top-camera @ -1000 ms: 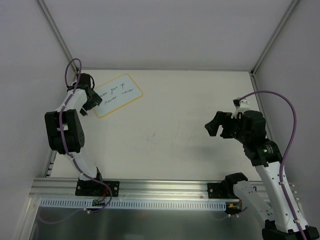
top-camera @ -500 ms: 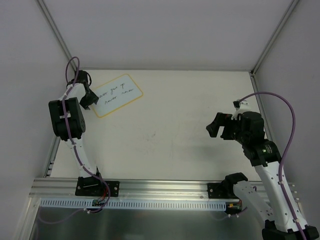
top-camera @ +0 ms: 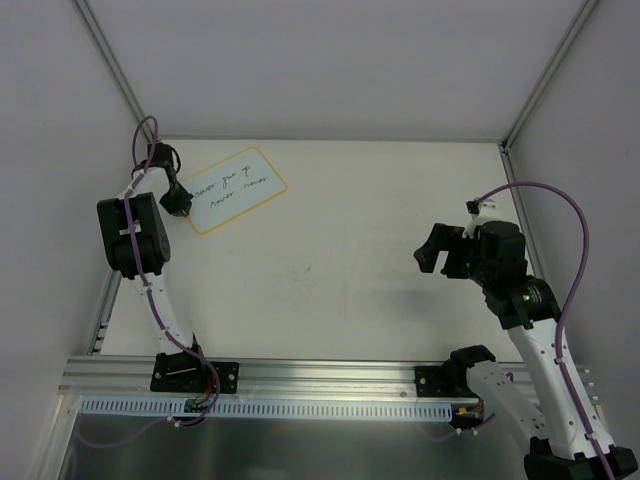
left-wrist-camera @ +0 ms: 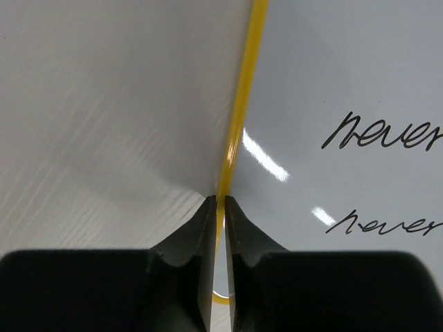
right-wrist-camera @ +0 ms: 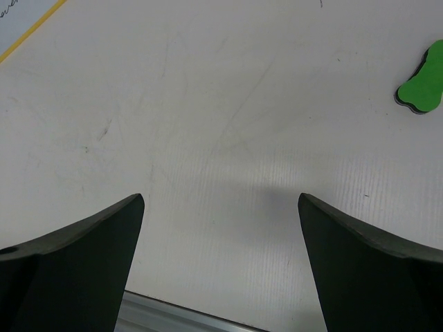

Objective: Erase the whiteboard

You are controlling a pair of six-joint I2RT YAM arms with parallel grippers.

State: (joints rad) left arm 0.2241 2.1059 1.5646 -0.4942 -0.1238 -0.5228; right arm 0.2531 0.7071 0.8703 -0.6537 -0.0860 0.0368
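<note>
The whiteboard (top-camera: 236, 190), white with a yellow border and black handwriting, lies at the table's far left. My left gripper (top-camera: 180, 205) sits at its left edge. In the left wrist view the fingers of the left gripper (left-wrist-camera: 221, 199) are pinched together on the yellow border (left-wrist-camera: 242, 104), with the handwritten whiteboard (left-wrist-camera: 332, 83) to their right. My right gripper (top-camera: 432, 250) hovers over the table's right side. It stands wide open (right-wrist-camera: 220, 200) with only bare table between its fingers. A corner of the whiteboard (right-wrist-camera: 21, 17) shows at that view's top left.
A small green eraser block (right-wrist-camera: 421, 86) lies on the table in the right wrist view, at the upper right. The enclosure's walls and posts (top-camera: 112, 70) border the table. An aluminium rail (top-camera: 300, 375) runs along the near edge.
My left gripper has closed from open onto the whiteboard's left border, and its arm has drawn in toward that edge. The right arm has barely shifted and stays open.
</note>
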